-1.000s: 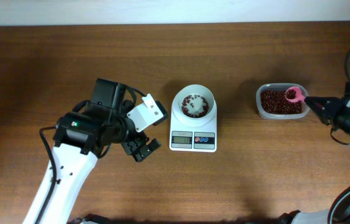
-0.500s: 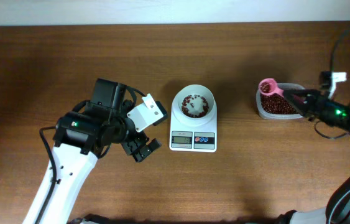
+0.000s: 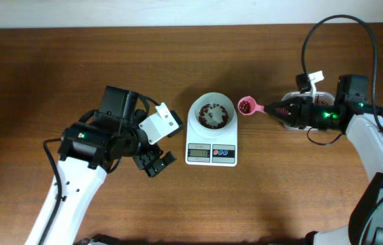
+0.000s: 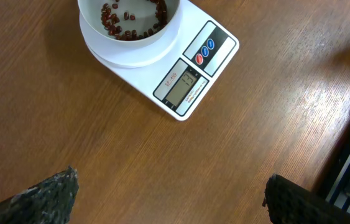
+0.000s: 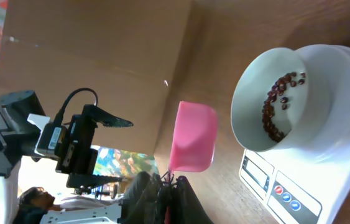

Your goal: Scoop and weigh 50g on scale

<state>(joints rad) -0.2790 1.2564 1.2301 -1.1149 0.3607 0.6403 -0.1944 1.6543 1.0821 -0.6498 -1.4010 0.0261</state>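
Right gripper: clamped on the handle of a small pink plastic scoop, which carries small dark red-brown beans. The scoop hangs at 3 o'clock of the round white bowl, just beside its rim and not yet over it. The bowl sits on the small white digital scale and holds a thin scatter of beans. Left gripper: jaws wide, empty, at 9 o'clock of the scale. Display shows a small number. Judgement: weighing is partly done, and this load is untipped.
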